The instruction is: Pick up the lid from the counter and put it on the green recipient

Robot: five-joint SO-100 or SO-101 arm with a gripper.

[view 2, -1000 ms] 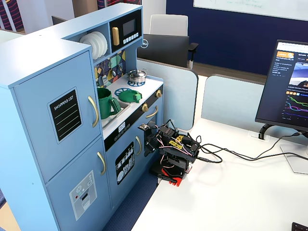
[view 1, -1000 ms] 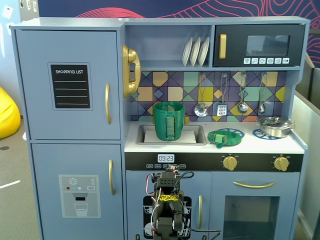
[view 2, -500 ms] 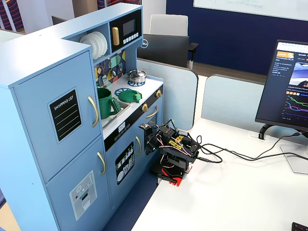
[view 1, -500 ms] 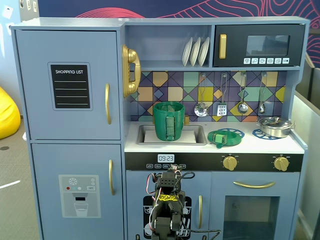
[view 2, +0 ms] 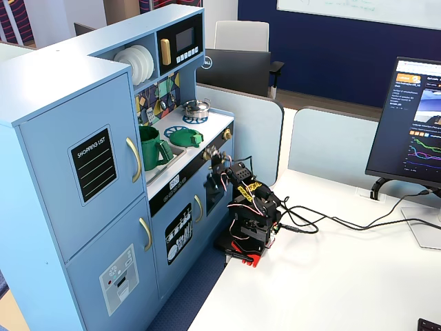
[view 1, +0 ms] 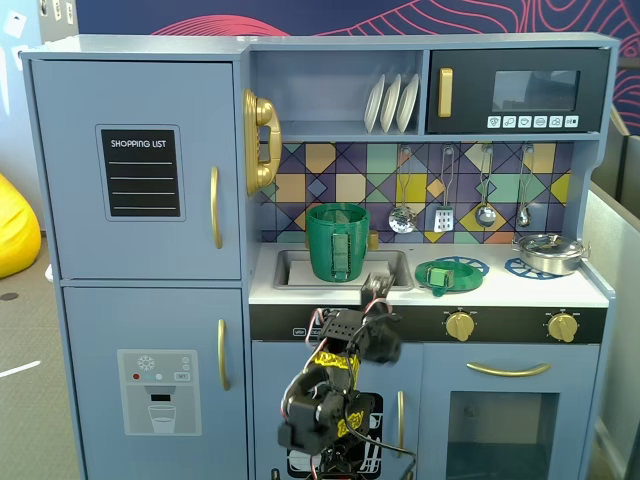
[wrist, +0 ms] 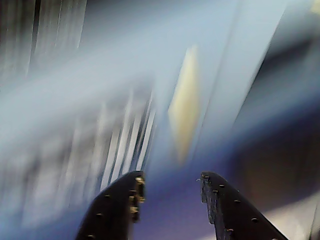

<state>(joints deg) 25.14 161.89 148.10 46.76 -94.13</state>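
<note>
A blue toy kitchen stands at the edge of the white desk, with the arm folded low in front of the cabinet door under its sink. The green recipient stands upright in the sink, its lighter strap handle facing the front in a fixed view. The lid lies flat on the counter just right of the sink in that view, resting over a blue burner ring, well apart from the silver pot on the far burner. The end effector points down below the counter edge, its two dark fingers spread apart with nothing between them; the wrist view is heavily blurred.
</note>
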